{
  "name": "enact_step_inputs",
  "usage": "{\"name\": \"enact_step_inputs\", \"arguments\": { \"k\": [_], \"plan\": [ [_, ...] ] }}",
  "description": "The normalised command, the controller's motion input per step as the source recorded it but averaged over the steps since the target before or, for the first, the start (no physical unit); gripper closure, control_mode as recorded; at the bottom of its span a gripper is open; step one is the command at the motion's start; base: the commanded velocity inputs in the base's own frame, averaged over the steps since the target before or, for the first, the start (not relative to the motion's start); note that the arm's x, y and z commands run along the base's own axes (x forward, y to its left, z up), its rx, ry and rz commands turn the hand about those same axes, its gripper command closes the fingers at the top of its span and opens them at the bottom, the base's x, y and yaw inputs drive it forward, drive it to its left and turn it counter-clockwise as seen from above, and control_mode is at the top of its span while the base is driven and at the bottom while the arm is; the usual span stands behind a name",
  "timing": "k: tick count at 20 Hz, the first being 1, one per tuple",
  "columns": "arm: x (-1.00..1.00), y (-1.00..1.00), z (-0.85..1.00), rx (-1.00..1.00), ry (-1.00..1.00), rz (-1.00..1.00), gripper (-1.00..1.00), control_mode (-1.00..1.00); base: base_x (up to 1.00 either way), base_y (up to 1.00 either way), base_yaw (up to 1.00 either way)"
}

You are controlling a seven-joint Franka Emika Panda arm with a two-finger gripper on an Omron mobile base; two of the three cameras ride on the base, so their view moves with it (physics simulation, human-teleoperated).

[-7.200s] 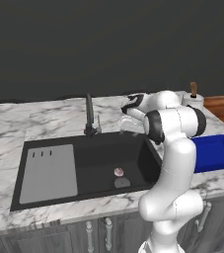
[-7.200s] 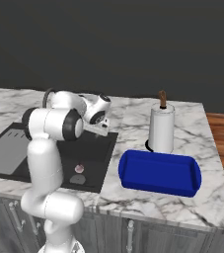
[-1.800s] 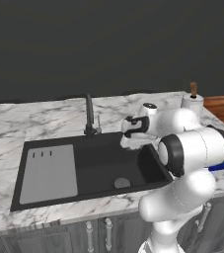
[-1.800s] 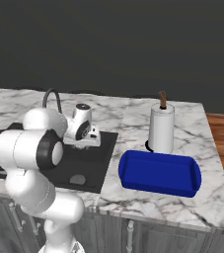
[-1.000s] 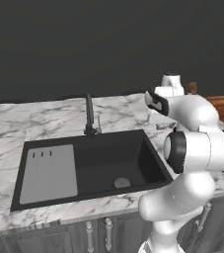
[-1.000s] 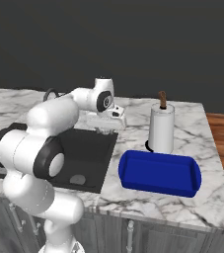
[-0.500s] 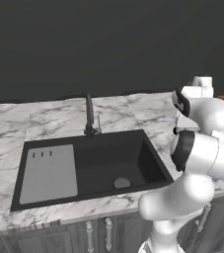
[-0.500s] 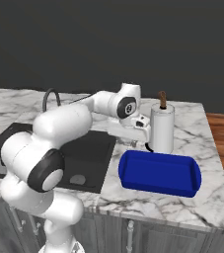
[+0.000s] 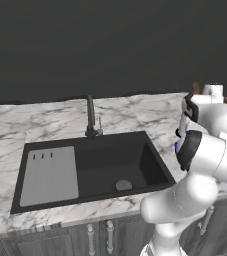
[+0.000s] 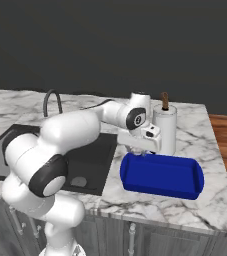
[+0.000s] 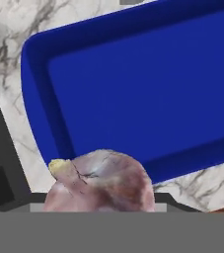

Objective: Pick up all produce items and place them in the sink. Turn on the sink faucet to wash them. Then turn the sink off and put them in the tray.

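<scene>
In the left base view, the white arm bends up and reaches to the right, past the black sink (image 9: 90, 172). The dark faucet (image 9: 90, 117) stands behind the sink.

In the right base view, the arm stretches across to the blue tray (image 10: 162, 176). The claw (image 10: 143, 152) points down over the tray's left edge. A white roll (image 10: 166, 127) on a brown stick stands just behind the tray.

In the hand view, the claw pinches the pinkish bulb (image 11: 101, 183). The bulb hangs above the tray's near rim (image 11: 39, 94).
</scene>
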Motion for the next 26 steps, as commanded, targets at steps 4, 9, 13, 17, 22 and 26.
{"name": "enact_step_inputs", "arguments": {
  "k": [4, 9, 13, 17, 22, 26],
  "plan": [
    [0.14, -0.43, -0.52, 0.01, 0.04, 0.00, 1.00, -1.00, 0.00, 0.00, 0.00],
    [0.11, -0.40, -0.52, 0.03, 0.04, 0.00, 1.00, -1.00, 0.00, 0.00, 0.00],
    [0.25, -0.30, -0.50, 0.07, 0.00, 0.00, 1.00, -1.00, 0.00, 0.00, 0.00],
    [0.36, -0.24, -0.38, 0.09, 0.00, 0.00, 1.00, -1.00, 0.00, 0.00, 0.00],
    [0.35, -0.22, -0.37, 0.07, 0.00, 0.00, 1.00, -1.00, 0.00, 0.00, 0.00],
    [0.11, -0.22, -0.31, 0.03, 0.00, 0.00, 1.00, -1.00, 0.00, 0.00, 0.00]
  ]
}}
